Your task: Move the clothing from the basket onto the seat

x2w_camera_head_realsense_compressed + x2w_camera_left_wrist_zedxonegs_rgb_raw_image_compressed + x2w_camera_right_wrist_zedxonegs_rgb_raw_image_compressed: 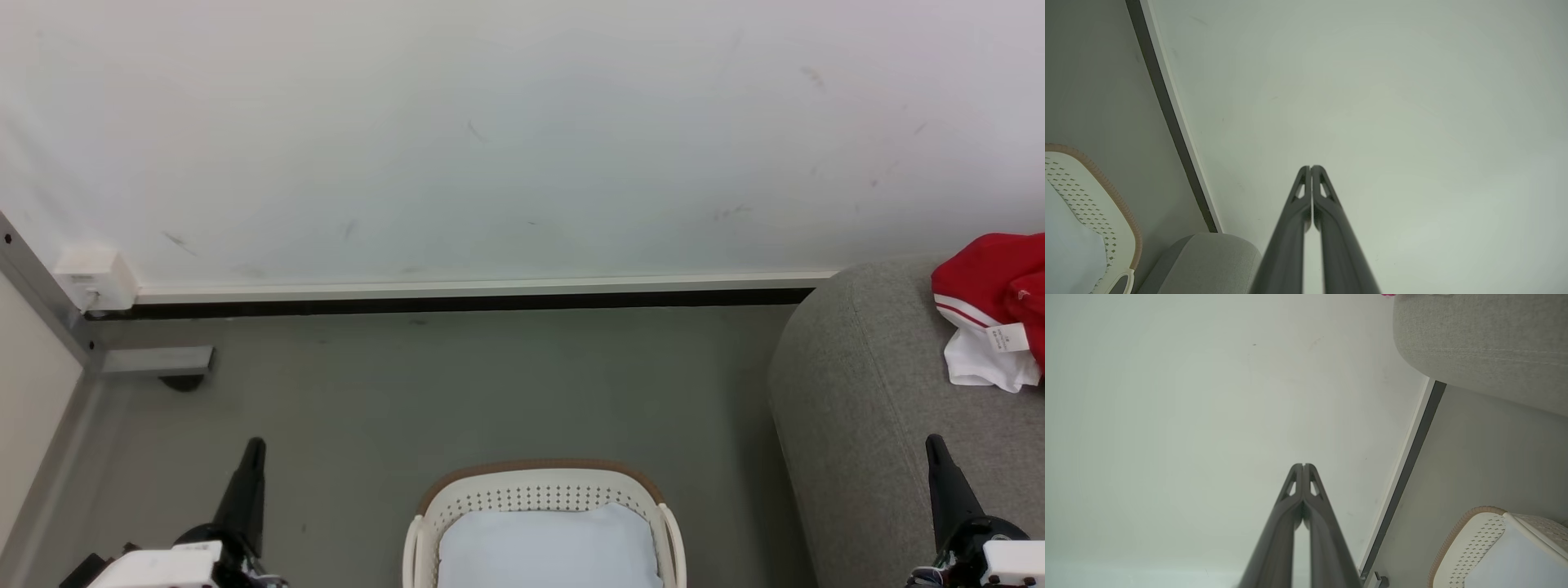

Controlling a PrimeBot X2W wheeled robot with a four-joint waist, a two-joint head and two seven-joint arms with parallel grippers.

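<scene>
Red-and-white clothing (pixel 992 290) is seen heaped on the grey seat (pixel 857 384) at far right. The basket (pixel 539 488) is set on the floor, between the arms. The left gripper (pixel 1310 168) and right gripper (pixel 1303 465) are pressed fully closed, nothing held, pointed toward the wall.

Between the jaws of the left gripper (pixel 255 447) and the right gripper (pixel 933 443), standing on the floor (pixel 490 384): the basket (pixel 539 476), with a pad (pixel 547 547) lying in it. To the right of the basket, alongside and ahead of the right jaws: the seat (pixel 857 384), with the clothing (pixel 992 278) on it, ahead-right of those jaws. Ahead of both pairs of jaws, behind floor and seat: the wall (pixel 490 122).
</scene>
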